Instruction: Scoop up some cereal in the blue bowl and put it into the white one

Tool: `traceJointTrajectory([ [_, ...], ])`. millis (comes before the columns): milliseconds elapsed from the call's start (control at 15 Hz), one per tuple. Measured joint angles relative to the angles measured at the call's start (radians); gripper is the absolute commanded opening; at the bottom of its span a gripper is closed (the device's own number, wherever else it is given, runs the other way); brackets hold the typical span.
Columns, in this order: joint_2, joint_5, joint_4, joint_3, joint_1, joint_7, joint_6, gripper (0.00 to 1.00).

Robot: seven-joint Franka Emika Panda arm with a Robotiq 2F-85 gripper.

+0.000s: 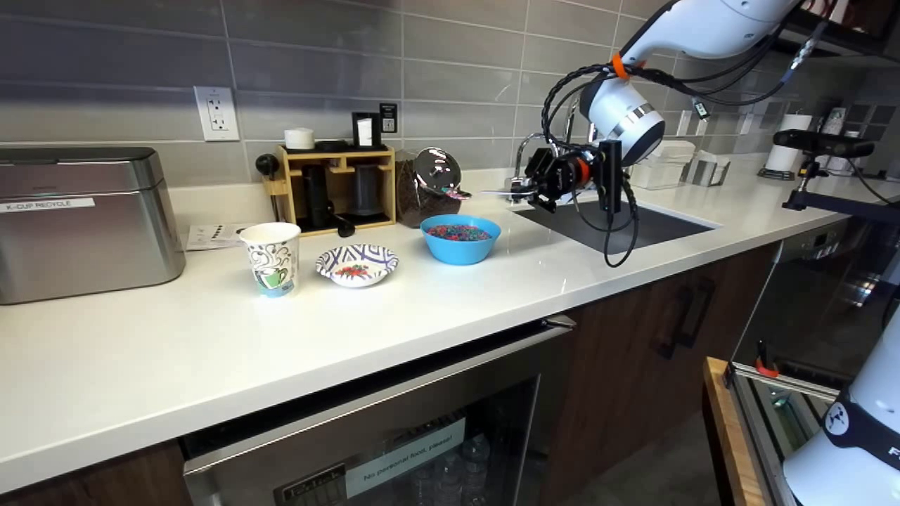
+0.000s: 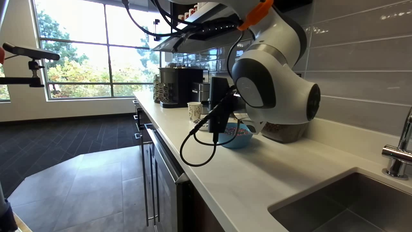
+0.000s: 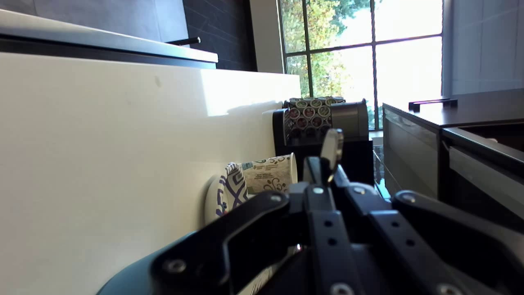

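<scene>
- Hand (image 3: pixel 326 175) narrow, clamped on a spoon (image 3: pixel 333 148).
- In an exterior view the spoon's long axis ran sideways, near level; handle at the hand, scoop end pointed left, colored bits (image 1: pixel 455 192) on it.
- Wrist view: spoon stuck out past the hand, up the frame, right of center.
- Blue bowl (image 1: pixel 460 251) stood upright on the bench (image 1: pixel 211 337), mid-frame, cereal (image 1: pixel 460 232) inside; lay lower left of the hand, below the scoop end, apart from it.
- White bowl (image 1: pixel 360 281) was upright too, farther left, near the paper cup (image 1: pixel 267 253); some red bits inside.
- Wrist view: white bowl sat left of the hand's tips; blue bowl lower left, partly hidden.
</scene>
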Motion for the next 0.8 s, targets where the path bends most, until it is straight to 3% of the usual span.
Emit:
traceJointTrajectory([
  [533,-0.014,0.074,-0.001,0.049,0.103,0.054,0.002,0.01],
  [800,-0.014,0.121,-0.003,0.087,0.175,0.088,0.063,0.01],
])
